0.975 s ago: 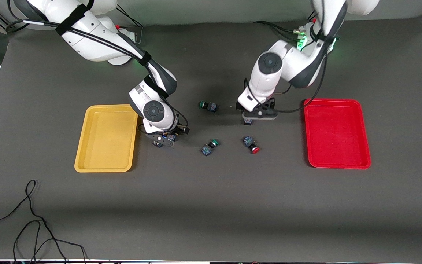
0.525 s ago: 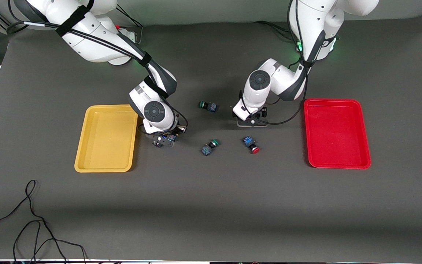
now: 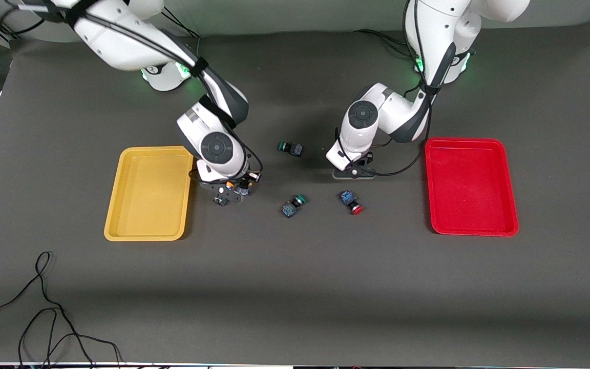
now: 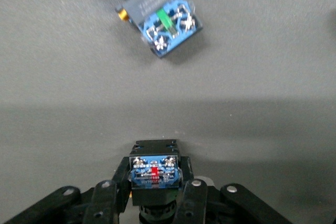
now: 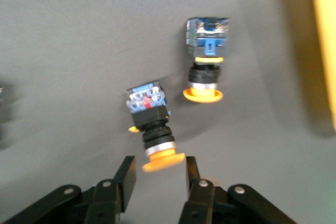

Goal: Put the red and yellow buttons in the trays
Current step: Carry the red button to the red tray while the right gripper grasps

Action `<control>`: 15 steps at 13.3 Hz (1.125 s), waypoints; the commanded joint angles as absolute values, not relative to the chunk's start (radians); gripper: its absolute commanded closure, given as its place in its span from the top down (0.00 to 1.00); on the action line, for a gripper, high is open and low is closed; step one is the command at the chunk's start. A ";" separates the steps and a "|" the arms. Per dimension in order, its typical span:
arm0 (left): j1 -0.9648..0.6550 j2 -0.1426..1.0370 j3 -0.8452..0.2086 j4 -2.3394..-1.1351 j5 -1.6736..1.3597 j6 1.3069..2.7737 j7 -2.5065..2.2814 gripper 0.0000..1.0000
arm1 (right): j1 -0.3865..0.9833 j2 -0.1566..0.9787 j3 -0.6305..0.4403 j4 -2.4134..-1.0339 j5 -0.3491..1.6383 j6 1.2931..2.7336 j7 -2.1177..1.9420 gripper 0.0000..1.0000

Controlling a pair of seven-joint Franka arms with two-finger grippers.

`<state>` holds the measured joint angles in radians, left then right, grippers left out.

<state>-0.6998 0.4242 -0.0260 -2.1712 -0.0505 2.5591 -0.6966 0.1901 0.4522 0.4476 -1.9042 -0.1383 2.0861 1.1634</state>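
My left gripper point(image 3: 354, 173) is low at the table between the red tray point(image 3: 471, 187) and the middle, shut on a black-and-blue button point(image 4: 155, 174) with a red mark; its cap is hidden. A second red button point(image 3: 352, 202) lies nearer the front camera. My right gripper point(image 3: 231, 193) is beside the yellow tray point(image 3: 149, 192), open, with one yellow button point(image 5: 152, 124) on the table below its fingertips point(image 5: 128, 169). The other yellow button point(image 5: 206, 64) lies close by. Both trays hold nothing.
Two green-capped switches lie mid-table, one point(image 3: 291, 148) farther from the front camera and one point(image 3: 293, 205) nearer; a switch with a green mark point(image 4: 163, 19) shows ahead of my left gripper. The yellow tray's edge point(image 5: 325, 51) shows in the right wrist view. A black cable point(image 3: 44, 307) lies at the front corner.
The left arm lowered its gripper onto the button that lay beneath it and now holds it. The right wrist shifted slightly away from the front camera, so an orange cap shows beneath it.
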 commanded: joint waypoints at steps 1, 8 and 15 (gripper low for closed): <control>-0.672 0.361 -0.015 -2.090 -0.037 2.391 -0.718 0.22 | 0.166 0.352 0.457 -1.910 -0.104 1.982 1.129 0.46; -0.464 0.121 -0.015 -1.976 -0.048 1.998 -0.607 0.22 | 0.136 0.363 0.457 -1.991 -0.067 2.159 1.028 1.00; -0.049 0.121 -0.012 -2.126 0.048 2.133 -0.149 0.24 | 0.143 0.537 0.457 -2.056 -0.124 2.419 1.045 1.00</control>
